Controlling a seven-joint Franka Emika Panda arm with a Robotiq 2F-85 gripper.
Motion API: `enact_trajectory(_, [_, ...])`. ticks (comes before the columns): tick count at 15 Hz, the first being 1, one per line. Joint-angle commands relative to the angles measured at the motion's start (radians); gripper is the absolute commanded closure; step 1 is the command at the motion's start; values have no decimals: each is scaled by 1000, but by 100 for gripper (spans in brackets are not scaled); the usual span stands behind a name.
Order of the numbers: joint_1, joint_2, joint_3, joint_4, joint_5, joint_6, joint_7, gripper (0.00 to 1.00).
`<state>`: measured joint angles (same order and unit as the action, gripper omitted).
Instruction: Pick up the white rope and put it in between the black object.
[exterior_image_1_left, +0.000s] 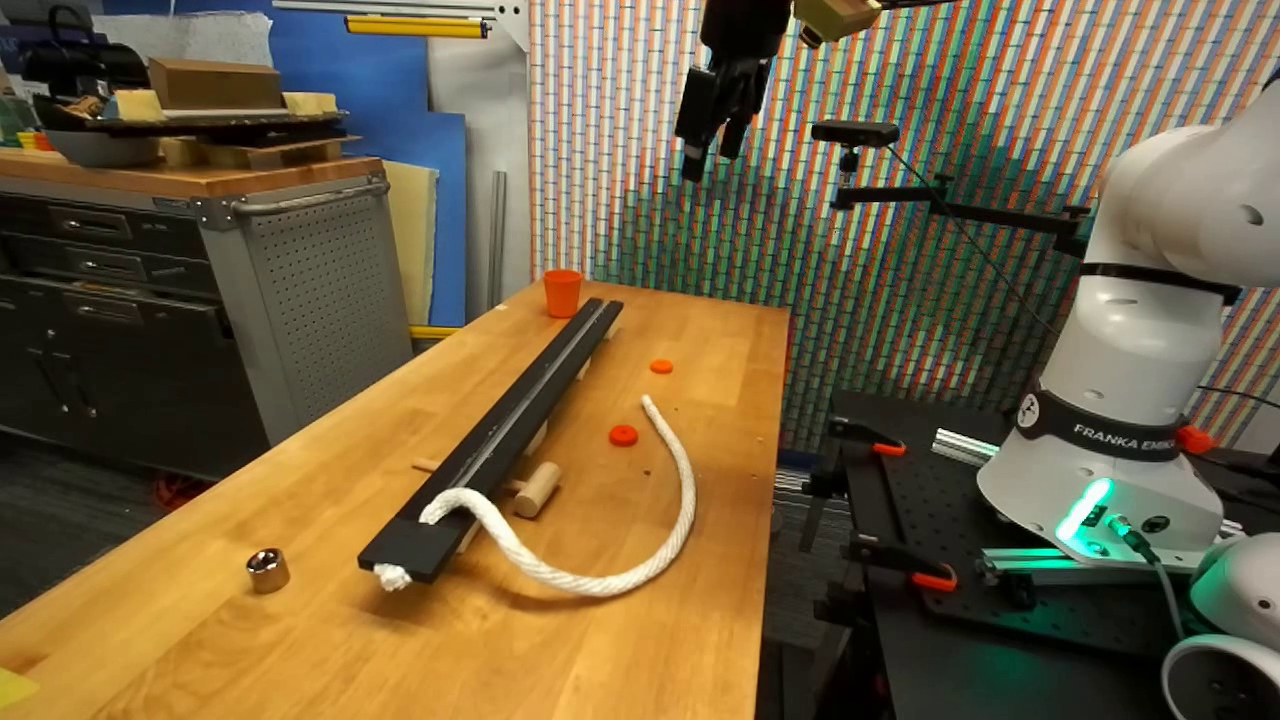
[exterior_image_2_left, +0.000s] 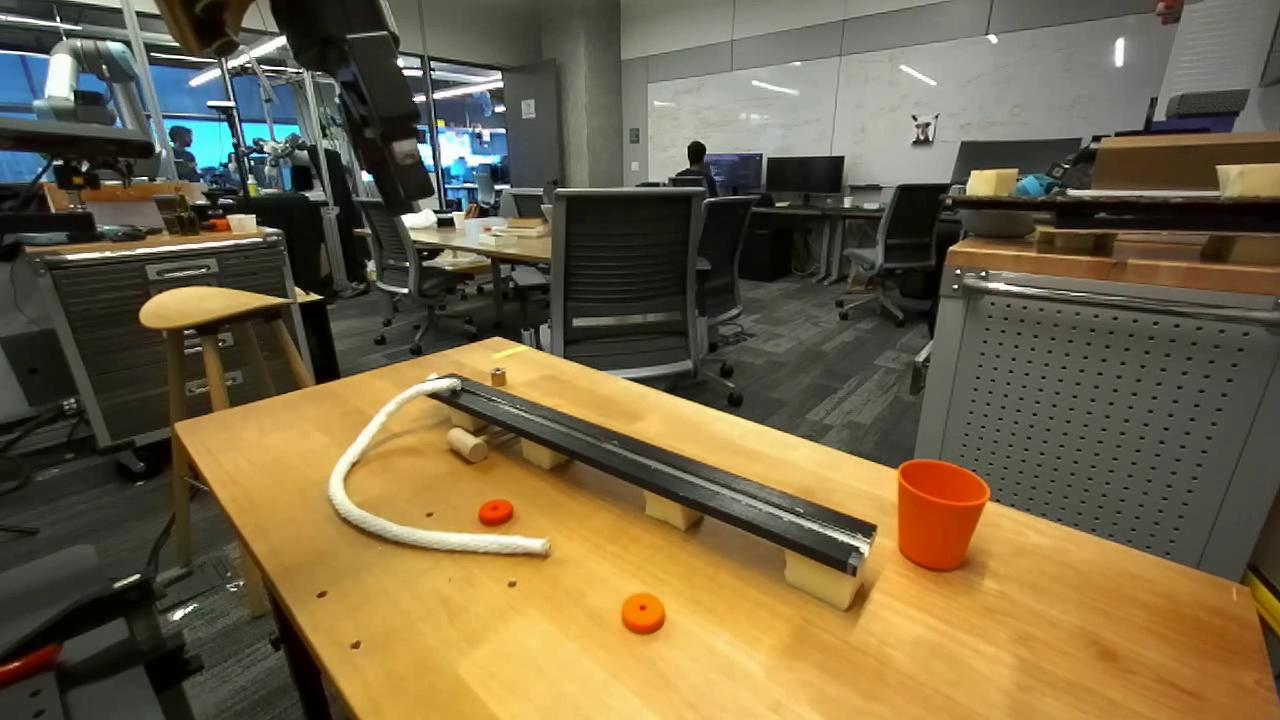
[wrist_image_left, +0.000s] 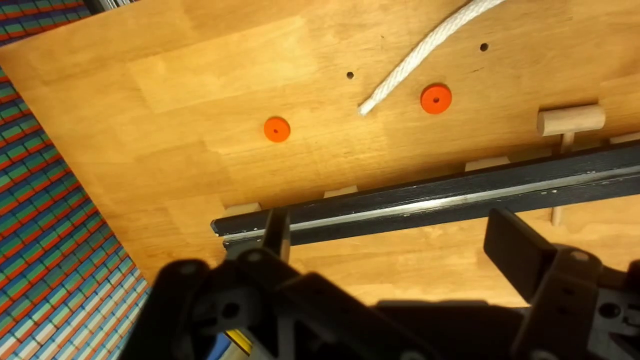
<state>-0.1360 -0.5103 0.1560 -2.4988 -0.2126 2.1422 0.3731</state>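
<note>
White rope (exterior_image_1_left: 600, 585), well below our empty, wide-spread gripper (wrist_image_left: 386, 222): we see its free end slanting toward the black rail (wrist_image_left: 425, 201)!

A wooden table (exterior_image_1_left: 640, 650), read as a dial in an exterior view, carries an orange cup (exterior_image_1_left: 563, 293) at 12 o'clock, an orange disc (exterior_image_1_left: 661, 367) and a redder disc (exterior_image_1_left: 623, 435) at 2, and a metal ring (exterior_image_1_left: 268, 572) at 8. A white rope (exterior_image_1_left: 600, 584) bows through 4, its free end between the discs. Pale blocks (exterior_image_1_left: 537, 438) run from 1 to 7 under the black object (exterior_image_1_left: 508, 430); a mallet (exterior_image_1_left: 539, 489) lies at center.
</note>
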Motion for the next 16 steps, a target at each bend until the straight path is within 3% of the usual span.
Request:
enact_trajectory(1, [17,1,-15,3,-9,-5,6,0])
enact_trajectory(4, [2,18,-2,5,-5,11,73,0])
enact_trajectory(9, [-27,121,34,14,-20,59,362,0])
enact_trajectory(12, [-14,204,18,13,-14,137,486,0])
enact_trajectory(16, [-24,320,7,10,-86,293,676,0])
